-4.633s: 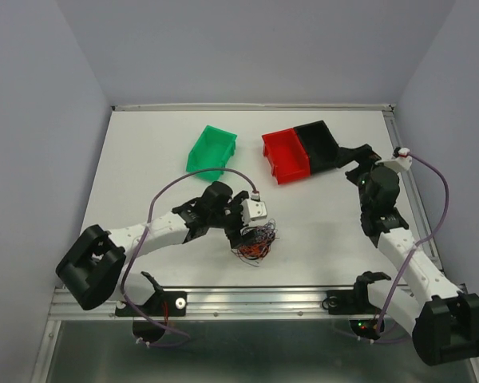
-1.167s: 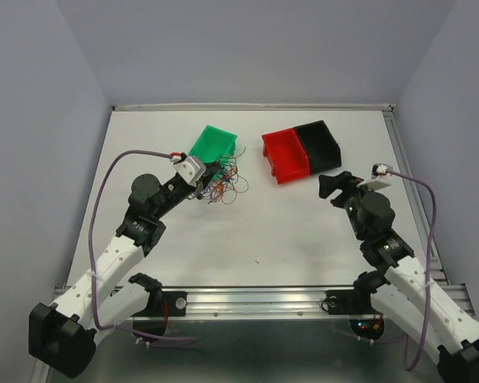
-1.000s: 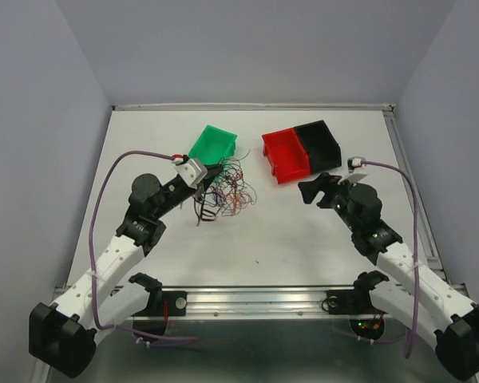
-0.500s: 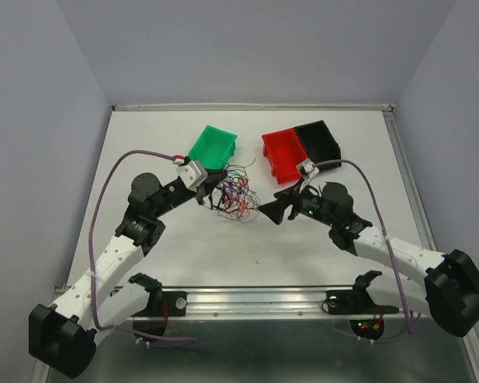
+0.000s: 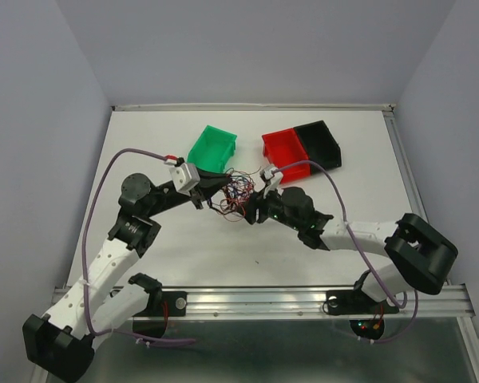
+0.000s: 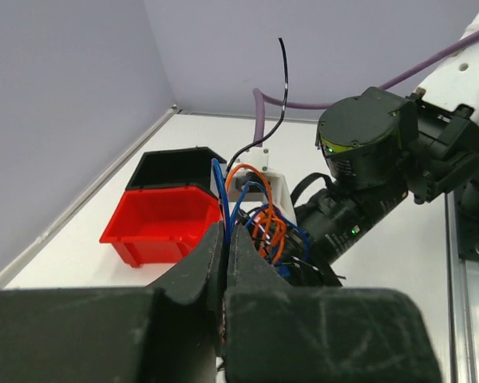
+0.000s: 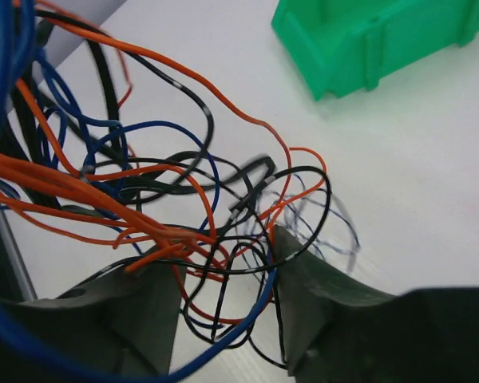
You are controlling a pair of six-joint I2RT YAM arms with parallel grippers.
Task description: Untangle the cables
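Cables [image 5: 238, 192] bunched, spanning sideways, clamped left pincer [image 5: 215, 198] to gaping right pincer [image 5: 252, 211]

Bright even light, faint soft shadows, some cables [image 7: 255, 171] motion-blurred in rt wrist cam.

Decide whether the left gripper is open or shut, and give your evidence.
Shut on the cables: in the left wrist view the left gripper's fingers press together, with strands pinched between them.

Cables [image 5: 238, 193] are orange, blue, black and red. Then there's a green bin [image 5: 212, 148], red bin [image 5: 283, 157] and black bin [image 5: 319, 140], all plain. White table [image 5: 367, 183].
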